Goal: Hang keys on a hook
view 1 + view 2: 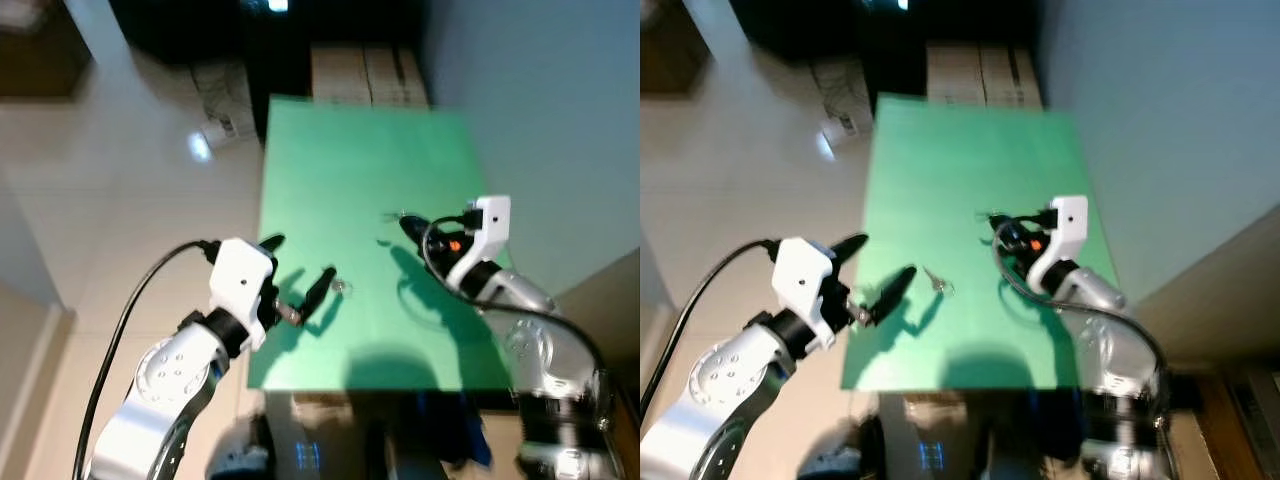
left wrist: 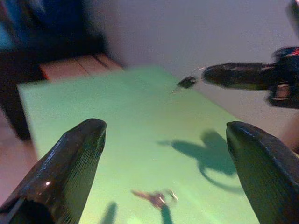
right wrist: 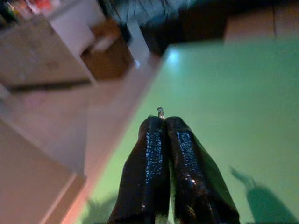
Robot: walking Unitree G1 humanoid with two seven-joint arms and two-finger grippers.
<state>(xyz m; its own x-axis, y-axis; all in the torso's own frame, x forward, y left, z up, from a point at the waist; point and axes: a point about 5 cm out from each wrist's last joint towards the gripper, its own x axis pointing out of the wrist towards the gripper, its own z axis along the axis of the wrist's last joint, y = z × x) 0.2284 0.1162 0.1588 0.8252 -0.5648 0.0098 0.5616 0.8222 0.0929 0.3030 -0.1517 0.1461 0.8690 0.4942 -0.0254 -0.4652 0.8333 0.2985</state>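
Small silver keys [image 1: 338, 287] lie on the green table [image 1: 340, 170], just beyond the wide-open left claw [image 1: 298, 275]. Right claw [image 1: 408, 226] hovers right, fingers pinched on a small metal ring [image 3: 160, 112].

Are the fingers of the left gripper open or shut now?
Open. The left gripper has its two black fingers spread wide apart, with the keys lying on the green table between them.

Bare green table [image 1: 350, 170] beyond keys [image 1: 340, 287]
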